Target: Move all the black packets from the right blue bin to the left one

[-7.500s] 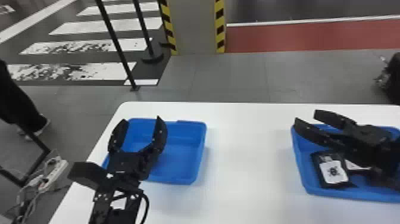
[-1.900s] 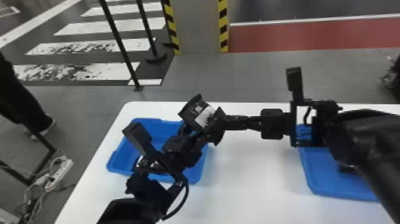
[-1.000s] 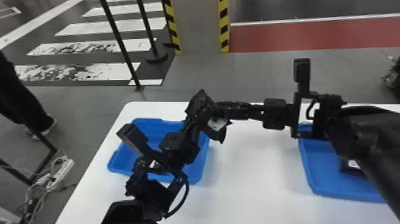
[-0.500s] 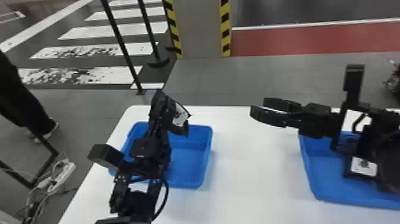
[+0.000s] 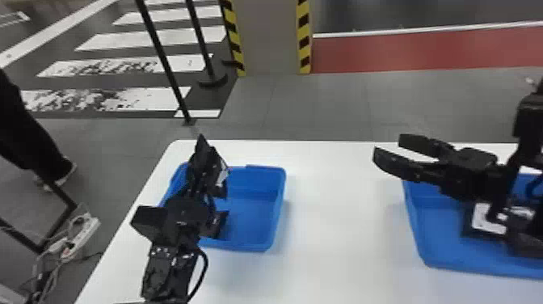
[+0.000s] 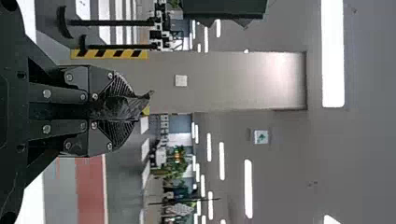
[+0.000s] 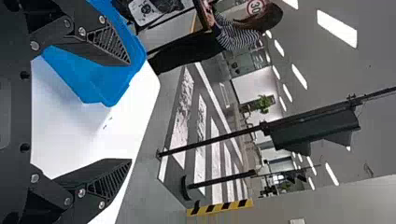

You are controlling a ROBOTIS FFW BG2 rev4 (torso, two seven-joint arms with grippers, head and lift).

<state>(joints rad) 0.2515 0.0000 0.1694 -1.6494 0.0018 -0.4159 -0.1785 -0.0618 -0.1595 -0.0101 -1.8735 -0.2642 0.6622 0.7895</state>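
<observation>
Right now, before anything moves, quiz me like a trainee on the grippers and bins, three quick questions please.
1. Which gripper is closed on a black packet?
a) the left gripper
b) the right gripper
c) neither

2. True or false: the right gripper has its fingers apart.

3. Fill in: the packet in the right bin has a label coloured mostly ____.

Key: 1 a; 2 true; 3 white

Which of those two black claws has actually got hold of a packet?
The left gripper, seen over the left blue bin: its fingers are closed on a black packet. The right gripper has its fingers apart, with nothing between them.
</observation>
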